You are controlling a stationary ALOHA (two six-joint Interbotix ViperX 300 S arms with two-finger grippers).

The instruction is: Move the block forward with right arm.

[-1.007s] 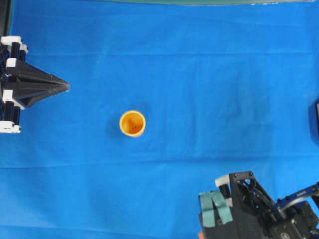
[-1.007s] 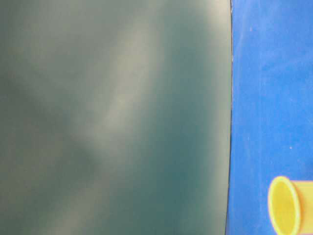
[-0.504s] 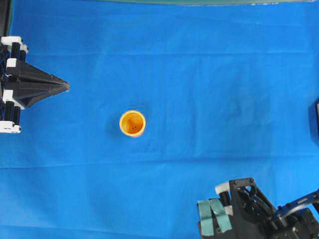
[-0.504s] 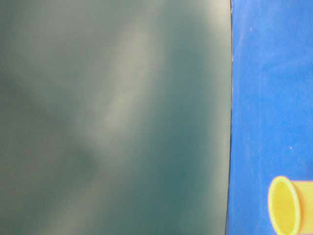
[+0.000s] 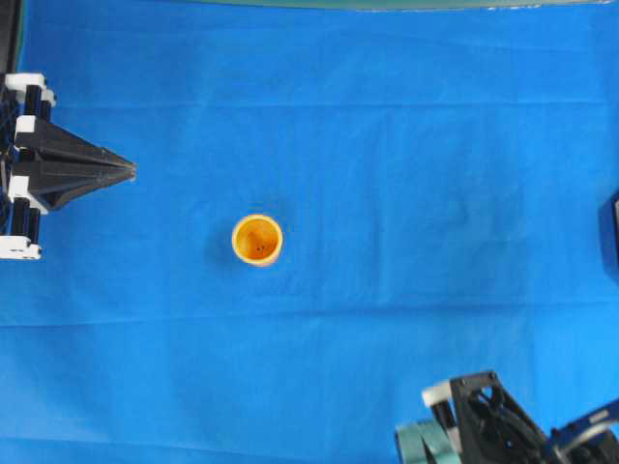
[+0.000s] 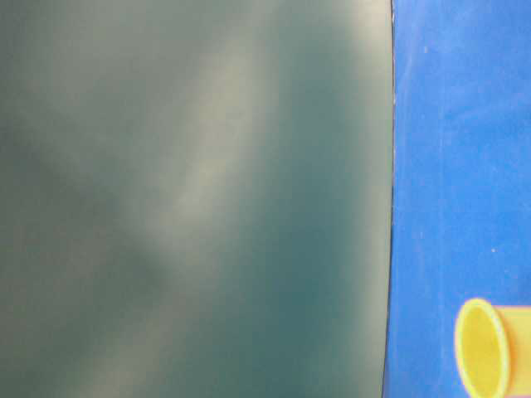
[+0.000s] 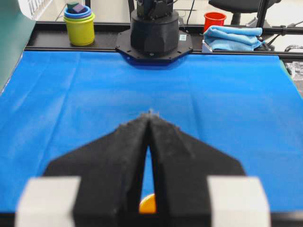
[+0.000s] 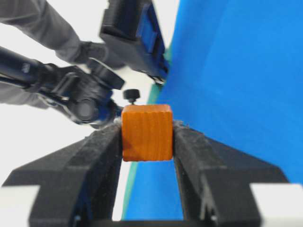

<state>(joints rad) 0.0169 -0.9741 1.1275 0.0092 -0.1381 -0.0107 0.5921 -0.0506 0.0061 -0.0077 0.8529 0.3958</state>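
Observation:
The block, a small orange wooden cube, sits clamped between the black fingers of my right gripper, lifted above the blue cloth. In the overhead view only part of the right gripper shows at the bottom right edge, with its teal pads; the block is hidden there. My left gripper rests at the left edge, its pointed jaws shut on nothing, tips together.
An orange-yellow cup stands upright near the middle of the blue cloth, also seen as the cup in the table-level view. A dark green panel fills most of that view. Stacked cups and a blue towel lie beyond the far edge.
My right gripper has drawn back toward the bottom edge of the overhead view and now shows less. The left arm and the cup have stayed put.

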